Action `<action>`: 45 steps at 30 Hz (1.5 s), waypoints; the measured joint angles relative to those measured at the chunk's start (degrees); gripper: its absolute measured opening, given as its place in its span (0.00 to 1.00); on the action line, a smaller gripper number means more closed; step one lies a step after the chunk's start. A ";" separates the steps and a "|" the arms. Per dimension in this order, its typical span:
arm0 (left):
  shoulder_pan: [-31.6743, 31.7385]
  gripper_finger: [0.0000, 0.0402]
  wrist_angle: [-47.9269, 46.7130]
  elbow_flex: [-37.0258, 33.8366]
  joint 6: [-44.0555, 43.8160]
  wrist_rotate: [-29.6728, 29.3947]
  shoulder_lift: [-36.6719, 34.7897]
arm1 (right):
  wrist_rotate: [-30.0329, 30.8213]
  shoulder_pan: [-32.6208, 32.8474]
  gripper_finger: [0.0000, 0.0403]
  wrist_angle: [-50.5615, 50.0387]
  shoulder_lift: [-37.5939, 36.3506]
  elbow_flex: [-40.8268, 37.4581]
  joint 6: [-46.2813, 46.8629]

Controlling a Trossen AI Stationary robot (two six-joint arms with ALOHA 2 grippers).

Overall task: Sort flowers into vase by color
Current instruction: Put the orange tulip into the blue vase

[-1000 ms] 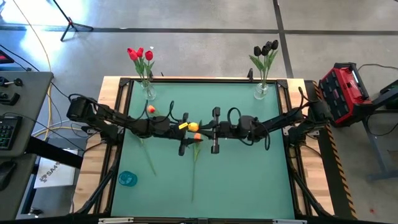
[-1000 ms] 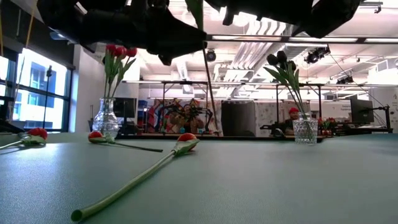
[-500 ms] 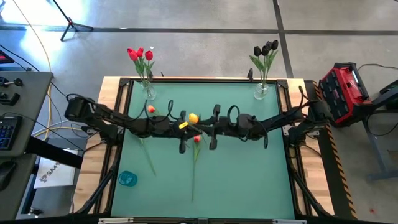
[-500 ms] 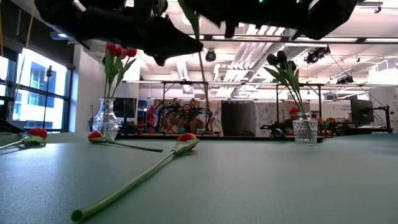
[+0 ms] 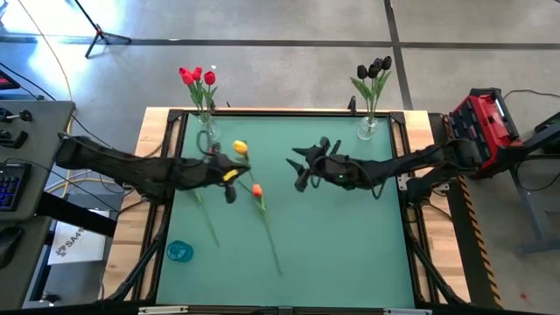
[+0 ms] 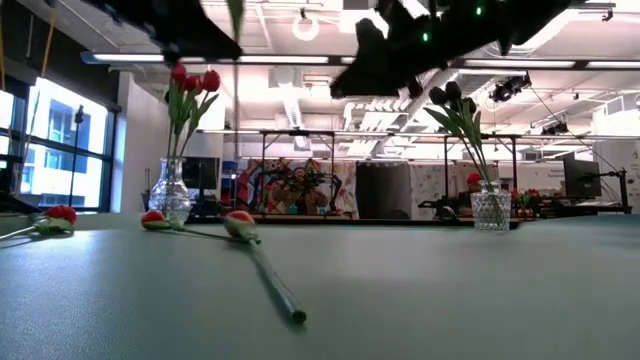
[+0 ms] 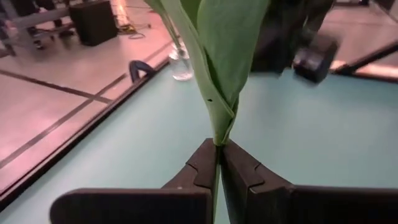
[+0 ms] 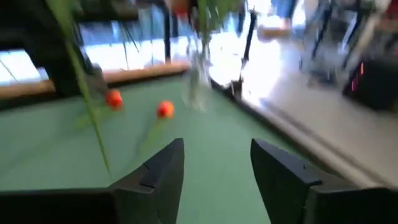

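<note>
a yellow tulip is held upright by its stem in the left gripper, whose fingers are pinched tight on it, above the table near its far left corner. the red-flower vase stands just beyond, toward the far edge, but a carry away from it to the empty blue glass at the table's near left is judged likely; no yellow vase is seen. the right gripper hangs spread and empty near the table's middle. the black-flower vase stands at the far right corner. an orange-red tulip lies just beside the held stem, with another stem along the left edge.
</note>
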 joint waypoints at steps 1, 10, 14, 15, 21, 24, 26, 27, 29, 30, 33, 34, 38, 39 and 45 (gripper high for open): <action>-0.81 0.00 -2.11 0.01 -0.90 -1.24 -2.21 | -0.13 -0.64 0.44 -2.54 0.20 0.00 1.93; -5.09 0.00 -28.34 8.00 -14.47 -4.63 -17.24 | -11.30 -7.54 0.44 -4.78 10.61 -0.02 11.17; -8.39 0.00 -40.33 10.97 -21.48 -3.97 -18.69 | -14.04 -9.80 0.44 -1.34 14.07 -0.02 11.10; -9.33 0.00 -42.30 11.27 -22.85 -3.31 -19.00 | -14.80 -10.22 0.44 -0.63 14.47 -0.02 11.10; -16.74 0.00 -44.15 14.22 -27.01 0.49 -19.45 | -18.69 -11.94 0.44 3.30 15.17 -0.02 11.54; -21.44 0.00 -45.68 17.89 -27.28 2.42 -19.41 | -20.22 -12.49 0.44 3.65 15.17 -0.02 11.95; -24.72 0.00 -46.85 20.04 -26.88 4.38 -19.42 | -20.83 -12.56 0.44 3.78 15.17 -0.02 12.76; -26.36 0.00 -47.32 20.93 -26.42 5.96 -19.46 | -20.89 -12.54 0.44 3.72 15.17 -0.02 13.10; -29.70 0.00 -47.44 22.49 -24.16 9.53 -19.37 | -20.88 -12.52 0.44 3.71 15.17 -0.02 13.49; -31.41 0.00 -47.50 22.74 -22.53 11.41 -19.35 | -20.89 -12.52 0.44 3.79 15.17 -0.02 14.03; -36.62 0.00 -48.66 21.81 -19.61 12.63 -19.27 | -20.86 -12.33 0.44 3.70 15.17 -0.02 15.60; -38.37 0.00 -48.83 20.85 -19.56 11.77 -19.26 | -20.84 -12.22 0.44 3.76 15.17 -0.02 16.09; -45.67 0.00 -47.50 15.52 -21.19 5.10 -19.24 | -20.65 -11.49 0.44 3.73 15.17 -0.02 17.57; -47.50 0.00 -46.77 14.17 -21.89 3.89 -19.28 | -20.65 -11.30 0.44 3.74 15.17 -0.02 17.79; -58.18 0.00 -41.65 11.84 -25.09 -4.14 -19.19 | -20.65 -11.13 0.44 3.76 15.17 -0.02 21.66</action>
